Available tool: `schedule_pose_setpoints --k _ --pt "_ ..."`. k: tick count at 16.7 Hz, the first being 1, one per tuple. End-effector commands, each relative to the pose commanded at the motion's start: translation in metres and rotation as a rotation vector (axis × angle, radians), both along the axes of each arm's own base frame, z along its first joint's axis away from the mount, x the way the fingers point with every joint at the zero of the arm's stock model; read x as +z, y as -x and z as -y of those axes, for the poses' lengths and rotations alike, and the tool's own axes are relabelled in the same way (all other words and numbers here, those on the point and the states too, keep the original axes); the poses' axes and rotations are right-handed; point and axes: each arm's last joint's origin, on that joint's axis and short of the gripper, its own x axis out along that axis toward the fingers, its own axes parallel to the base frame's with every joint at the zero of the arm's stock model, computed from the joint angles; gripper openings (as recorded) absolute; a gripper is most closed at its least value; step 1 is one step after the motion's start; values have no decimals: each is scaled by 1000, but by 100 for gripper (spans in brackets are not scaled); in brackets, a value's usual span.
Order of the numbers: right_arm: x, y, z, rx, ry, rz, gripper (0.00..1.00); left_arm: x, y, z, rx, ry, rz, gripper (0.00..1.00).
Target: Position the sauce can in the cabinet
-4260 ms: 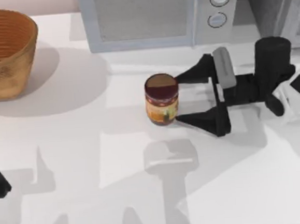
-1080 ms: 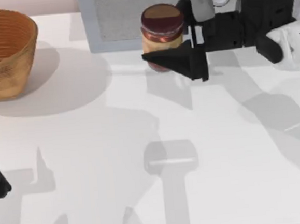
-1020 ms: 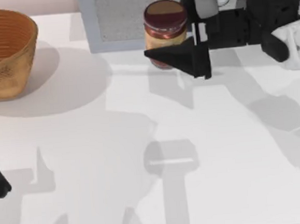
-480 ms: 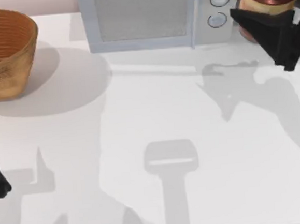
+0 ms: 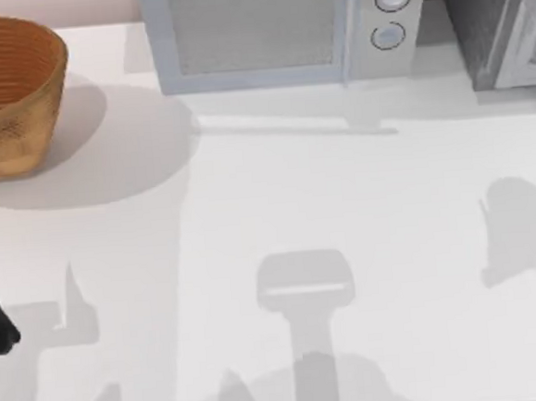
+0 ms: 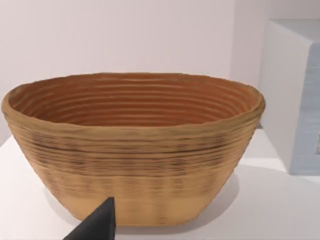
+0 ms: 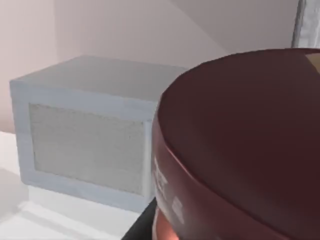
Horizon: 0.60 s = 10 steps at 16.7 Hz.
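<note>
Sauce can (image 7: 240, 145) tilted, lid foremost, beside microwave (image 7: 80, 145)

Ribbed woven basket (image 6: 135, 150); glossy sauce can (image 7: 240, 145) lid

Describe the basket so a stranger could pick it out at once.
Start at the white microwave along the table's back edge, then look to the top view's left. The basket stands there, apart from it: a woven, tan, ribbed oval bowl, the only brown thing among white and grey boxes.

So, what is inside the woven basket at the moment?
The basket shows bare ribbed inner walls and nothing standing above its rim. Its floor is covered by the near wall, so something low there cannot be excluded.
</note>
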Motion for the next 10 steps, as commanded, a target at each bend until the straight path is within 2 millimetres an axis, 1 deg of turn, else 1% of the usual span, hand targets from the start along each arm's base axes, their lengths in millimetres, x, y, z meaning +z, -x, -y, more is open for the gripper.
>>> schedule_pose_setpoints --k 1,3,6,8,10 --pt "-13 8 4 -64 -9 3 0 0 0 0 0 0 0 100" --pt "-38 18 10 -174 -23 3 0 0 0 0 0 0 0 100" --pt "-67 23 16 -289 -34 -12 0 0 0 0 0 0 0 100" --pt "-75 23 18 -322 -36 -20 0 0 0 0 0 0 0 100" --pt "-76 23 18 -324 -36 -20 0 0 0 0 0 0 0 100"
